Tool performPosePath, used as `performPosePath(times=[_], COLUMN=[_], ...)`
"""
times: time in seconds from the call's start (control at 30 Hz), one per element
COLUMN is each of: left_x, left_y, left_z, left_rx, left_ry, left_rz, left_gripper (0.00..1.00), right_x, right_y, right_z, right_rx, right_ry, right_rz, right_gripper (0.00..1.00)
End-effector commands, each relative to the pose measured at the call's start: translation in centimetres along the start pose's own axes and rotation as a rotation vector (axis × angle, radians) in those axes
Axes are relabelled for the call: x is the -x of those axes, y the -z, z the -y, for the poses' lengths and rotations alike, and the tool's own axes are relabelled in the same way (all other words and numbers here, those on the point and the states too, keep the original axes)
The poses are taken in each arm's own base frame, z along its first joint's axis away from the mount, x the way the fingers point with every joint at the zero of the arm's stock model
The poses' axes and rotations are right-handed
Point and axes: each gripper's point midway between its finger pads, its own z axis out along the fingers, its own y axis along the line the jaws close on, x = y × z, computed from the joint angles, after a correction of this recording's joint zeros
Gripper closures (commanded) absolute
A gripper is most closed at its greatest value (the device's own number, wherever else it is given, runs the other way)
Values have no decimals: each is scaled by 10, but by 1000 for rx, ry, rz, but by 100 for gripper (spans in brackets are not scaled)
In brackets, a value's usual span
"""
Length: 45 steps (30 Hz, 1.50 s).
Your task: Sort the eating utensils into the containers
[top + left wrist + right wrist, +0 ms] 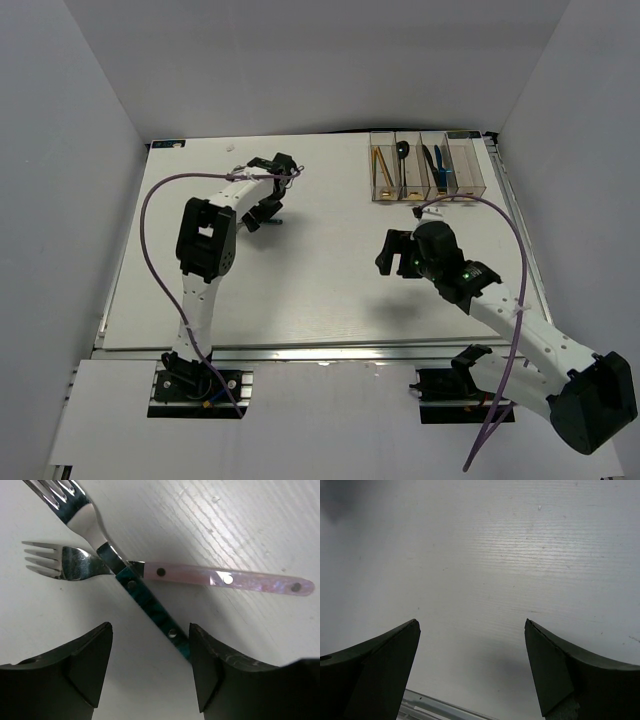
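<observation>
Between the wide-open, empty left fingers point(90, 665), a teal-handled fork point(152, 611) is seen crossed with a pink-handled fork point(220, 578) on the desk point(250, 520). Both are judged stiff, light, slippery; the teal handle is best pinched mid-length. The right fingers point(380, 670) are held apart, empty.

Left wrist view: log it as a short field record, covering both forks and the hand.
pink-handled fork: flat on the table, tines pointing left in the image
teal-handled fork: diagonal, crossing the pink one near the necks
upper fork at the crossing: the teal-handled one
left hand: open, straddling the teal handle's end
grasp: none yet
</observation>
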Motion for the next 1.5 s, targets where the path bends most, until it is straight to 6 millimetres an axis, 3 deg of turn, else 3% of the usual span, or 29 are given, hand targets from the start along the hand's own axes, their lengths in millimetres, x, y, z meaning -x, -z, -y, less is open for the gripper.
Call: performPosePath(times=[0.0, 0.17, 0.27, 0.47, 0.63, 0.77, 0.97, 1.07, 1.13, 1.27, 1.3, 1.4, 1.43, 1.47], left_x=[14, 13, 14, 5, 4, 10, 33, 49, 65, 71, 51, 38, 12, 7], left_y=[-13, -17, -15, -20, -19, -9, 15, 43, 73, 131, 136, 184, 187, 221], left_z=[1, -3, -2, -13, -22, -25, -17, -7, 1, 17, 20, 27, 24, 23], left_rx=[1, -11, -34, -26, -22, -50, -153, -265, -366, -586, -666, -912, -984, -1096], left_ry=[185, 183, 195, 183, 178, 170, 120, 68, 60, -50, -111, -174, -237, -261], left_rz=[55, 68, 64, 53, 59, 67, 129, 172, 218, 275, 210, 197, 136, 173], left_gripper=[29, 29, 47, 54, 67, 87, 100, 100, 100, 100, 100, 100, 100, 100], right_x=[5, 5, 1, -1, -1, -2, -3, -1, -7, 9, 19, 37, 45, 51], right_y=[7, 11, 9, 7, 8, 8, 8, 7, 10, 19, 23, 35, 38, 42], right_z=[-3, 3, 4, -1, -2, -1, -5, -27, -44, -64, -69, -83, -87, -90], right_rx=[27, 2, 3, 28, 31, 31, 57, 187, 293, 388, 410, 462, 481, 491], right_ry=[45, 69, 70, 66, 65, 65, 69, 87, 94, 44, 30, -39, -57, -76], right_rz=[23, 26, 15, 4, 4, -1, 0, 16, 8, 74, 107, 161, 187, 206], right_gripper=[11, 11, 11, 11, 11, 11, 11, 11, 11, 11, 11, 11, 11, 11])
